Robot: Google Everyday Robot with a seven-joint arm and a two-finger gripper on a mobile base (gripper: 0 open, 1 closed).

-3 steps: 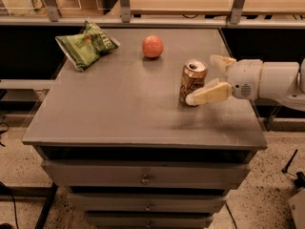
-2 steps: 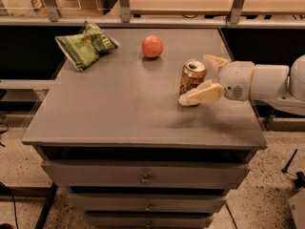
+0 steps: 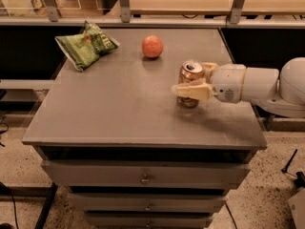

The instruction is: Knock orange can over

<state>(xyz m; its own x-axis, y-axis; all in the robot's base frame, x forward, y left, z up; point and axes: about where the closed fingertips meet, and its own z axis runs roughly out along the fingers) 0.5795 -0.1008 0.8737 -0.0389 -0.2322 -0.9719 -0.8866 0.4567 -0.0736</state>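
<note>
The orange can [image 3: 189, 74] stands on the right part of the grey cabinet top [image 3: 119, 109], its silver top with pull tab showing. It looks upright or tilted very slightly. My gripper [image 3: 191, 79] reaches in from the right on a white arm and is open. Its fingers stand on either side of the can: the near finger [image 3: 193, 90] crosses in front of the can's lower half, and the far finger [image 3: 208, 67] sits behind the can's right side. I cannot tell whether the fingers touch the can.
A round orange-pink fruit [image 3: 152, 46] lies toward the back centre. A green crinkled chip bag [image 3: 86, 46] lies at the back left. Drawers [image 3: 143, 178] sit below the top. The cabinet's right edge is well to the right of the can. A rail and shelf run behind.
My gripper has moved left, so the near finger now crosses the front of the can. The can stays standing in about the same spot.
</note>
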